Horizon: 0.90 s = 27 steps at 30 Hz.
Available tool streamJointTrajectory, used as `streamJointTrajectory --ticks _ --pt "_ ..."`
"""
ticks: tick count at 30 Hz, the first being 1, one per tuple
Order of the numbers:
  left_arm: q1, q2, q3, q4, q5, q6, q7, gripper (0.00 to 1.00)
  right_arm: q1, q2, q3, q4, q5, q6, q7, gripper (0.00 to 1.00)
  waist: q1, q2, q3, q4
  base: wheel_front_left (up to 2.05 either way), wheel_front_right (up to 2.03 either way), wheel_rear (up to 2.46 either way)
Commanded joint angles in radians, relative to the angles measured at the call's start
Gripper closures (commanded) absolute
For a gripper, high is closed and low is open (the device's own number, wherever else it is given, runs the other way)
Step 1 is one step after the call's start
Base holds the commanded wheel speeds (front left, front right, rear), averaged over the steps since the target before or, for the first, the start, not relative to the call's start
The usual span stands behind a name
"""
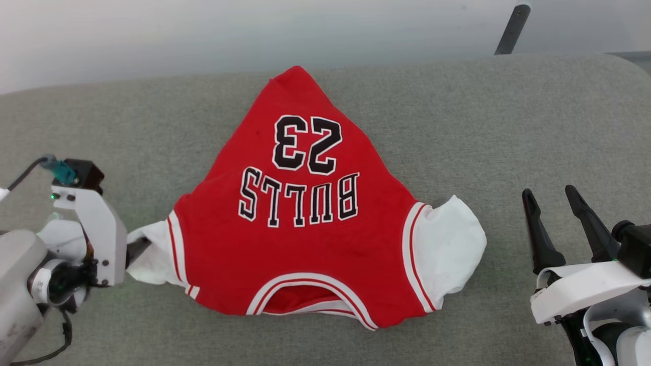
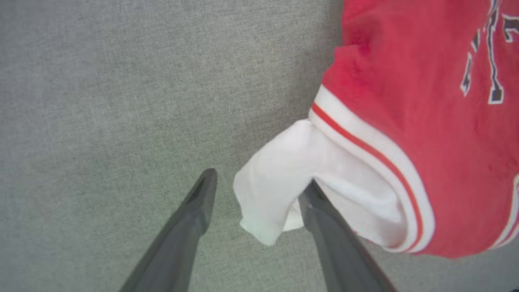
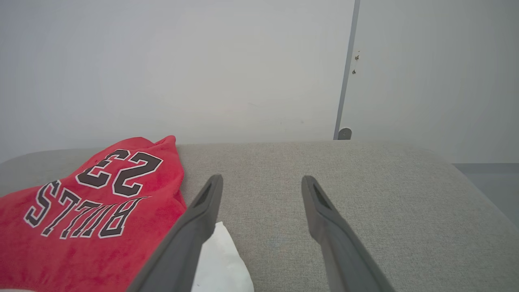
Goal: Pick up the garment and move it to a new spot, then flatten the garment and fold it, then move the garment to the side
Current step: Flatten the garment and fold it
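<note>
One red jersey [image 1: 305,244] lies in the middle of the grey cushion [image 1: 508,127]. Its collar is toward the cushion's near edge and its hem is gathered to a point toward the far edge, so its outline is roughly triangular. The fabric is soft and matte, with slight wrinkles. Black, white-outlined "BULLS 23" lettering reads upside down from the head view, and red-and-white striped trim rings the collar and armholes.

The two white short sleeves point toward the cushion's two ends. The left sleeve [image 1: 150,256] is crumpled, and the right sleeve [image 1: 452,249] is fuller and rounded. The cushion is a coarse woven textile with rounded edges.

The left gripper [image 2: 260,178] is at the cushion's left end with its dark tapered fingers spread wide. The left sleeve lies between them and drapes over one fingertip, hiding it. Nothing is pinched. In the head view a pale wrist housing covers most of those fingers.

The right gripper [image 1: 549,192] is at the cushion's right end, clear of the cloth, with its jaws apart and nothing between them.

Beyond the cushion's far edge is a plain pale wall [image 3: 202,61] and a dark slanted bar [image 1: 511,28] with a rounded top end.
</note>
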Motion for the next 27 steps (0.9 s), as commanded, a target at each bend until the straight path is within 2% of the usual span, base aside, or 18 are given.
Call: streamJointTrajectory --ticks 1,4,10,19,27 --pt "0.002 -0.004 0.004 -0.003 0.004 -0.003 -0.008 0.00 -0.001 -0.004 -0.004 0.001 -0.008 -0.001 0.003 0.00 0.0000 -0.0001 -0.008 0.008 0.00 0.00 0.00" --pt "0.010 0.001 0.022 -0.020 -0.002 0.001 -0.050 0.00 0.010 -0.008 -0.001 0.007 -0.004 -0.001 0.013 0.00 0.0000 -0.0001 -0.025 0.022 0.00 0.00 0.00" --pt "0.052 0.015 0.074 -0.100 -0.027 0.037 -0.173 0.00 0.026 -0.018 0.003 0.021 0.006 -0.001 0.053 0.00 0.0000 -0.0001 -0.070 0.059 0.00 0.00 0.00" --pt "0.182 0.080 0.122 -0.261 -0.047 0.097 -0.363 0.00 0.065 -0.016 0.002 0.027 0.013 -0.001 0.076 0.00 0.0000 -0.0001 -0.145 0.115 0.00 0.00 0.00" --pt "0.308 0.147 0.141 -0.375 -0.082 0.141 -0.471 0.00 0.105 -0.008 -0.007 0.027 0.012 -0.001 0.080 0.00 0.0000 -0.0001 -0.203 0.149 0.00 0.00 0.00"
